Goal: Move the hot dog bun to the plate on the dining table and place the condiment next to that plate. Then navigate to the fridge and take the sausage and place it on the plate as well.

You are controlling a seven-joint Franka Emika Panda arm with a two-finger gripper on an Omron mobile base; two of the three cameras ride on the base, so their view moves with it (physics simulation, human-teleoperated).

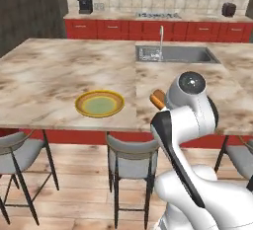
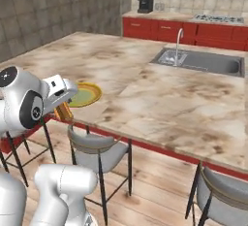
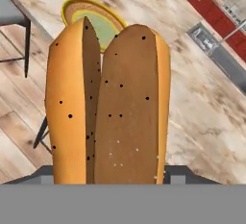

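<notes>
Hot dog bun [image 3: 108, 105]: held in gripper [image 3: 108, 172], above the near edge of the marble surface [image 1: 49, 71]. Plate [image 1: 99, 103]: on that surface, near its edge, well apart from sink [image 1: 180, 54].

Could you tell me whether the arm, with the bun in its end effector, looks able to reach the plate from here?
Probably yes: the plate lies near the dining table's front edge with nothing around it, and the end effector holds the hot dog bun just beside that edge.

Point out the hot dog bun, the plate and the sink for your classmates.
hot dog bun [image 3: 129, 107], hand view, on its right half.
plate [image 1: 99, 103], left base view, on its green centre.
sink [image 1: 185, 54], left base view, on its steel basin.
</notes>
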